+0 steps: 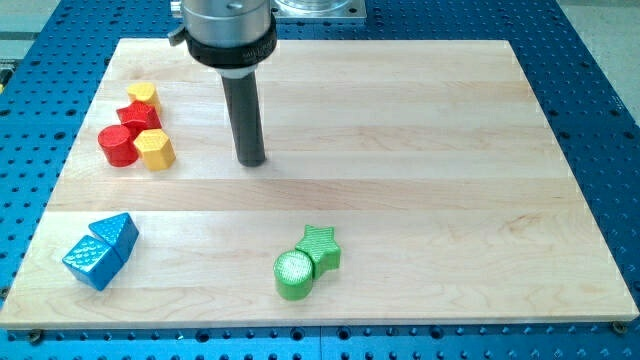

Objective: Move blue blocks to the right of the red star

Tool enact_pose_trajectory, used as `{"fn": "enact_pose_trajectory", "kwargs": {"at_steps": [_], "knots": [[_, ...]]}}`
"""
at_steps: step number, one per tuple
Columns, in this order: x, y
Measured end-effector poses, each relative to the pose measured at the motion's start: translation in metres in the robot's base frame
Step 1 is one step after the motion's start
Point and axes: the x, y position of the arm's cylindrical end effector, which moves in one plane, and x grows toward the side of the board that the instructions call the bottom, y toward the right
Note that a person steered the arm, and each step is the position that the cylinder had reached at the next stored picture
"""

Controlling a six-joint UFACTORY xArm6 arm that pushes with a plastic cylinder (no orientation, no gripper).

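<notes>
Two blue blocks lie touching at the view's lower left: a blue triangular block [117,232] and a blue cube-like block [90,261] below it. A red star [138,115] sits at the upper left, in a cluster with a red cylinder [116,146]. My tip [252,160] rests on the board to the right of that cluster, well above and to the right of the blue blocks, touching no block.
A yellow block [144,95] lies above the red star and a yellow hexagonal block [155,149] below it. A green star [320,247] and a green cylinder [294,274] sit together at the bottom centre. The wooden board [450,150] lies on a blue perforated table.
</notes>
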Motion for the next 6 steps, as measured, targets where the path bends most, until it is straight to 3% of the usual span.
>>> {"fn": "enact_pose_trajectory", "kwargs": {"at_steps": [2,3,5,6], "knots": [[0.011,-0.127],[0.050,-0.130],[0.105,-0.215],[0.170,-0.206]]}}
